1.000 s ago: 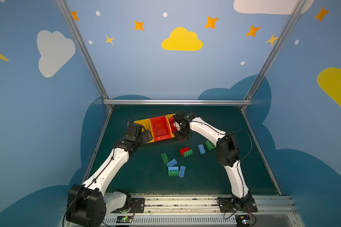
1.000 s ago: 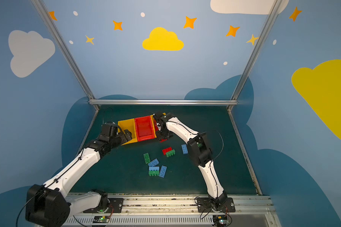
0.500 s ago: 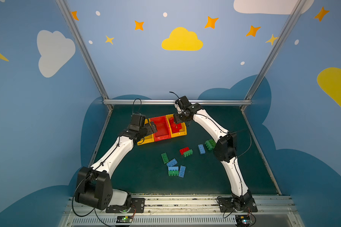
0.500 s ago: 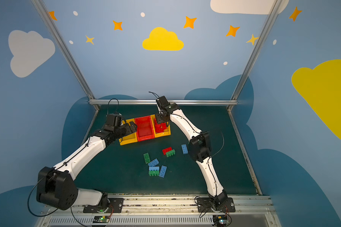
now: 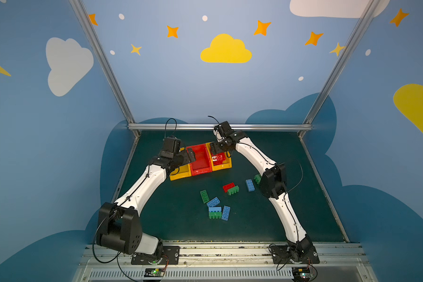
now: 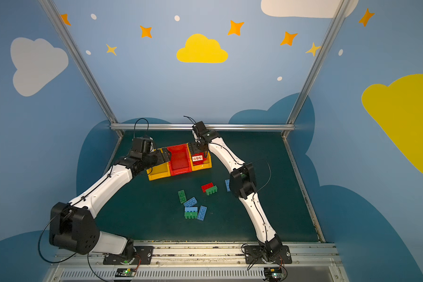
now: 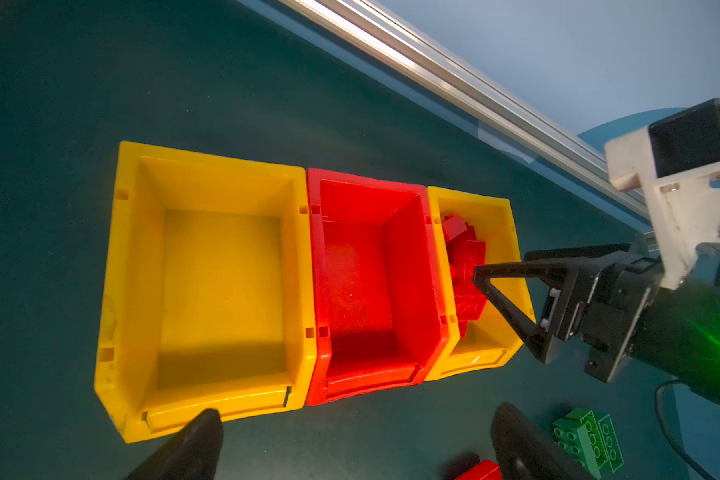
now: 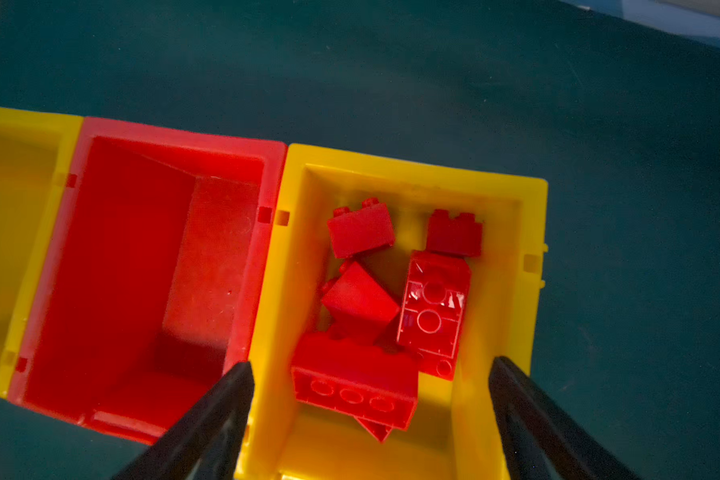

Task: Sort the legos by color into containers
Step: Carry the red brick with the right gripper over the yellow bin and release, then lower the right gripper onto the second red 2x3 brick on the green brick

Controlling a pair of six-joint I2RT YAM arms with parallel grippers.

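Right gripper (image 5: 219,151): jaws apart, nothing between them, poised over right-hand yellow bin (image 5: 226,166), upper centre of a top view. In that bin: red bricks (image 8: 358,299), tumbled together. Red bin (image 5: 200,171) and left-hand yellow bin (image 5: 180,176): both bare inside.

Judged next pick: loose red brick (image 5: 228,187), mid-frame, below and slightly right of that gripper. Long axis from lower left to upper right. Touching green brick (image 5: 233,190) along its lower side, so a clean grasp looks tight. Judged nearer the right arm.

Left gripper (image 7: 356,415): likewise parted, empty, near the left-hand yellow bin.

Further out, lower centre: blue and green bricks (image 5: 215,212), scattered.
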